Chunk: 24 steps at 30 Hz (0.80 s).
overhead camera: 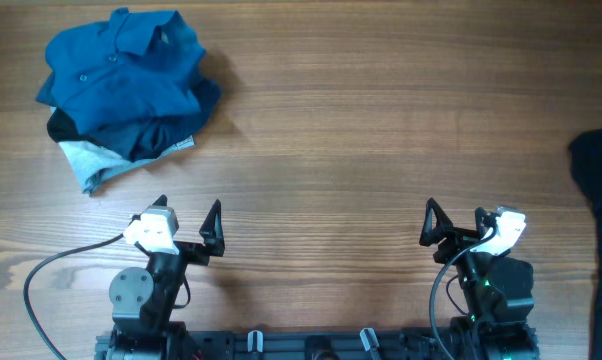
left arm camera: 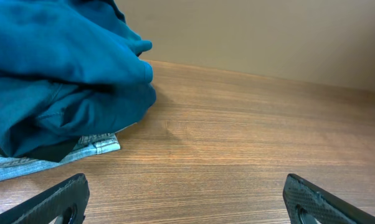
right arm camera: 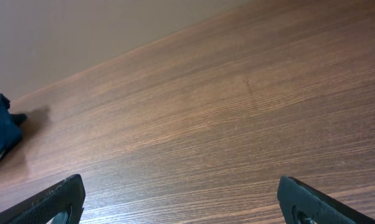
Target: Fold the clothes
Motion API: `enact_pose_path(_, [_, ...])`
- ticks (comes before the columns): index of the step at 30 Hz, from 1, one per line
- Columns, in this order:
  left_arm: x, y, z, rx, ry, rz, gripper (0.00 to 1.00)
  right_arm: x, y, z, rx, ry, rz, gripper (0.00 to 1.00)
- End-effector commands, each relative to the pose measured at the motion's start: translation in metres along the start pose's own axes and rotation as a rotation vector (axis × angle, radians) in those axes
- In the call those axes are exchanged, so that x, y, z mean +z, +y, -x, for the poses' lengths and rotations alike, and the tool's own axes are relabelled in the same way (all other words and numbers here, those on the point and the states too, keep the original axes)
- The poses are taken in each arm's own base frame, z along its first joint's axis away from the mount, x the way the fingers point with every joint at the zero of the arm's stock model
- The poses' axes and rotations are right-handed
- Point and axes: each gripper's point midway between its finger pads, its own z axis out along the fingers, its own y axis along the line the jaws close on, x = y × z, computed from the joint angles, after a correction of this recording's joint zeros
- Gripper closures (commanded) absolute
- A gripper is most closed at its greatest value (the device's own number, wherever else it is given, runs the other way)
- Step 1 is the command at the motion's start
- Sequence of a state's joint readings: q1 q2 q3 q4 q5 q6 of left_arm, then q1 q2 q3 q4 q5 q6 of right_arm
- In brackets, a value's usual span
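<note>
The clothes, a black garment (overhead camera: 597, 168), lie at the table's far right edge, mostly cut off by the overhead frame, and show in neither wrist view. My left gripper (overhead camera: 186, 216) rests at the front left, open, with only bare wood between its fingers (left arm camera: 186, 203). My right gripper (overhead camera: 455, 223) rests at the front right, also open and empty (right arm camera: 181, 203). The black garment is to its right, a good hand's width away and untouched.
A pile of clothes sits at the back left: a bright blue polo shirt (overhead camera: 121, 65) on top, a pale grey-blue garment (overhead camera: 93, 160) underneath. This pile (left arm camera: 56, 81) fills the left of the left wrist view. Wooden table (overhead camera: 381, 130) spans the middle.
</note>
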<state>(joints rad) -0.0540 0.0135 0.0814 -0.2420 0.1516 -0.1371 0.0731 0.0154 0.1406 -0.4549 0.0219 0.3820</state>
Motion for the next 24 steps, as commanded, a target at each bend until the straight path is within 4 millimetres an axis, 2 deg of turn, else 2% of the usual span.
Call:
enact_pose_path(1, [0.0,-0.002,-0.001,-0.004,-0.002,-0.011,0.0,-0.001,0.004,0.003,0.013,-0.008,0.023,0.0])
enact_pose_path(15, [0.0,-0.002,-0.001,-0.004,-0.002,-0.012,0.0,-0.001,0.005,0.002,0.021,-0.007,0.027,0.0])
enact_pose_path(18, [0.0,-0.005,-0.002,-0.005,0.002,-0.029,0.0,-0.001,0.005,0.002,0.146,-0.004,0.028,0.0])
enact_pose_path(21, [0.0,-0.016,-0.003,-0.004,0.012,-0.09,0.0,-0.001,0.005,0.001,0.344,0.003,0.029,0.0])
enact_pose_path(24, [0.0,-0.016,-0.003,-0.004,0.012,-0.09,0.0,-0.002,0.006,0.001,0.446,0.007,0.032,0.0])
